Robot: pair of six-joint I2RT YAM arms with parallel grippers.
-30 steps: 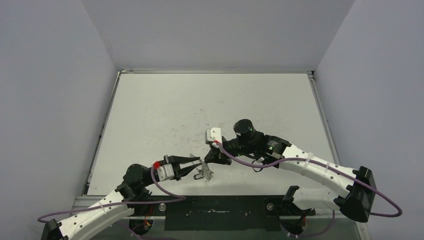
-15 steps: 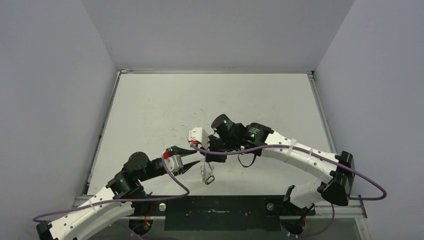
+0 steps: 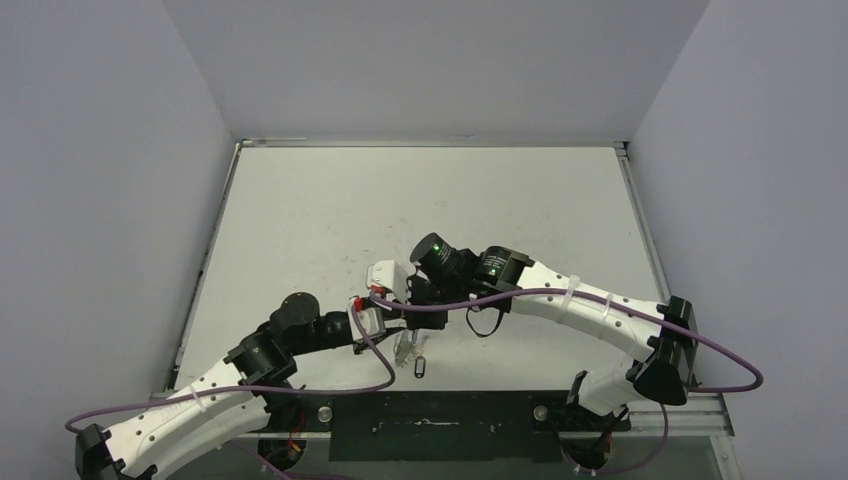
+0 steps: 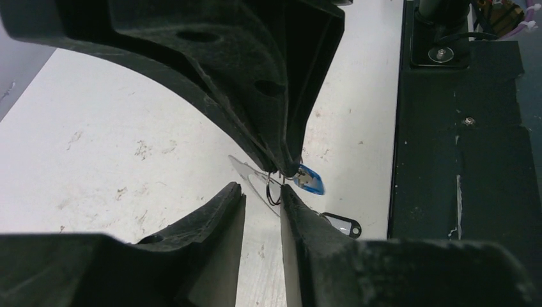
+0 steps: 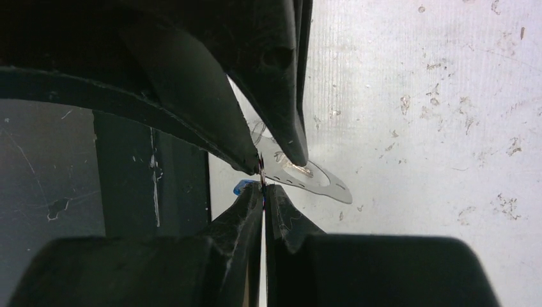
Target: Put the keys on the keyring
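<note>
Just right of centre in the right wrist view, we've got the keyring (image 5: 325,181), a pale see-through plate showing as a thin sliver held well above the white table (image 5: 434,128). We can't tell whether it lies flat or is tipped up. From overhead it sits low in the middle of the frame, right where the two arms meet.

The blue key (image 4: 311,180) shows just right of centre in the left wrist view, right beside a small wire loop (image 4: 273,194) at the plate's rim. Whether it's threaded on, we can't make out. The dark key (image 4: 342,225) hangs in the air below and to the right of the blue one. It's hanging from the ring and near the black base strip (image 4: 460,160) along the right side.

Now the grippers. The right gripper (image 5: 263,190) has its fingers pressed together, nipping a thin bit of wire at the keyring's edge. The left gripper (image 4: 261,192) sits at the bottom of its own view, jaws parted with a strip of table showing between them. Its tips are just beneath the right gripper's tip and the wire loop, and we see nothing gripped. In the right wrist view one of its fingers (image 5: 291,144) touches down on the plate.
</note>
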